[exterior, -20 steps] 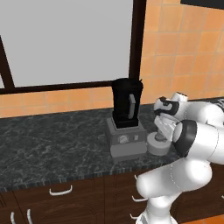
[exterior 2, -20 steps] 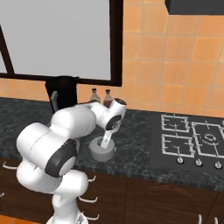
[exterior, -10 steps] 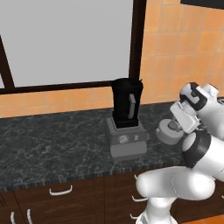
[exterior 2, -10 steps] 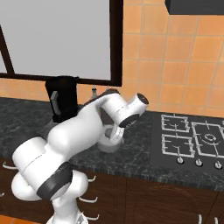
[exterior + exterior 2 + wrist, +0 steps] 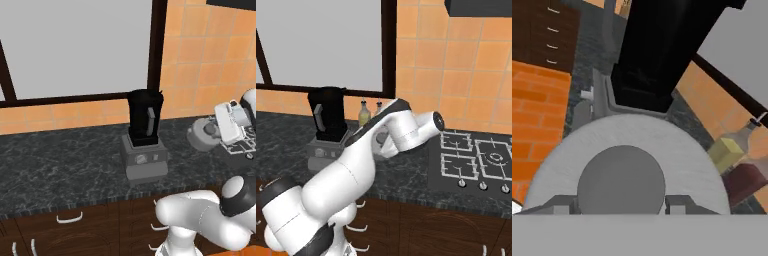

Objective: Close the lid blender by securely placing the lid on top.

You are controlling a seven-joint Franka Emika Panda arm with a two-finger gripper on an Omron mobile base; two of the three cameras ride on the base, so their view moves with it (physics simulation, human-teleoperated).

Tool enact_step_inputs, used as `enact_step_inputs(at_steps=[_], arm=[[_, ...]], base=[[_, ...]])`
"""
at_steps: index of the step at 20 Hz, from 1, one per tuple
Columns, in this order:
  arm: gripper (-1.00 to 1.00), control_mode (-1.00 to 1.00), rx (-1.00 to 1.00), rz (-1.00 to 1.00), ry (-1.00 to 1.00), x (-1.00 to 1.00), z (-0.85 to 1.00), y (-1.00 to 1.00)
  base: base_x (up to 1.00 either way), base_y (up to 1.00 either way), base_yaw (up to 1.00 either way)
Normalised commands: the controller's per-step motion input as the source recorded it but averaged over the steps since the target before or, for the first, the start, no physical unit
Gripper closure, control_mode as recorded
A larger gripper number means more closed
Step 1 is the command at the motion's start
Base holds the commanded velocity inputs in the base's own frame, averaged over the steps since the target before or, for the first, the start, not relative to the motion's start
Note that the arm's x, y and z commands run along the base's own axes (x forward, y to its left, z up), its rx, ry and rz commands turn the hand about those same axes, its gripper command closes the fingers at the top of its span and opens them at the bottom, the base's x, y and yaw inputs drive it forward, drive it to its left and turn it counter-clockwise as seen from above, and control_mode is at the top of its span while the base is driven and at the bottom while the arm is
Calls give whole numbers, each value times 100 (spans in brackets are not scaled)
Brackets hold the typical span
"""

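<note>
We hold the lid (image 5: 627, 165), fingers (image 5: 561, 204) clamped on its knob, lifted beside the blender (image 5: 145, 131); seating it on the jar remains

We're in a kitchen: dark stone worktop (image 5: 60, 160), gas hob (image 5: 476, 162), orange wall tiles (image 5: 456, 60), handled cabinets (image 5: 70, 225) below, blender (image 5: 145, 135) out.
</note>
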Motion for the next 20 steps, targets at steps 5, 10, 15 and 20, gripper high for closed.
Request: enact_step_inputs(at_steps=[5, 10, 15, 20], arm=[[100, -100, 17, -23, -9, -9, 100, 0], [100, -100, 6, -22, -5, 0, 100, 4], [100, -100, 0, -6, 0, 5, 100, 70], [100, -100, 0, -9, 0, 2, 100, 83]], base=[[0, 0, 0], [0, 0, 0], [0, 0, 0], [0, 0, 0]])
